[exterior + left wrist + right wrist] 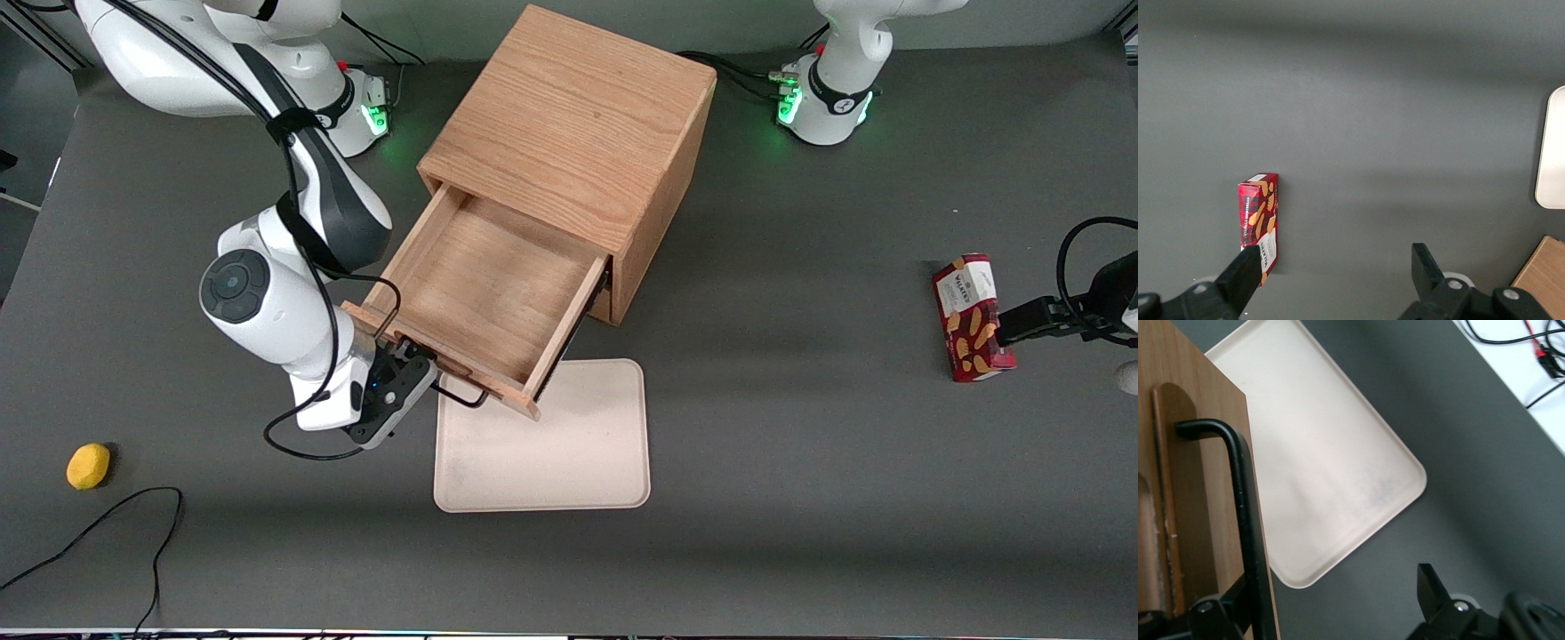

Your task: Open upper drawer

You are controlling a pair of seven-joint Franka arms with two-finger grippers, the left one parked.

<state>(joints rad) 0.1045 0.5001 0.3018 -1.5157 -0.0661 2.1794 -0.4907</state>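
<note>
The upper drawer of the oak cabinet stands pulled far out, its shallow tray empty. Its front panel and dark bar handle face the front camera; the handle also shows in the right wrist view. My right gripper sits at the working arm's end of the handle, at the drawer front. In the right wrist view the gripper is open wide: the bar lies just inside one finger, and the other finger is well apart over the mat. The lower drawer is hidden beneath the upper one.
A cream tray lies on the grey mat in front of the drawer, partly under its front edge; it also shows in the right wrist view. A yellow fruit lies toward the working arm's end. A red snack box lies toward the parked arm's end.
</note>
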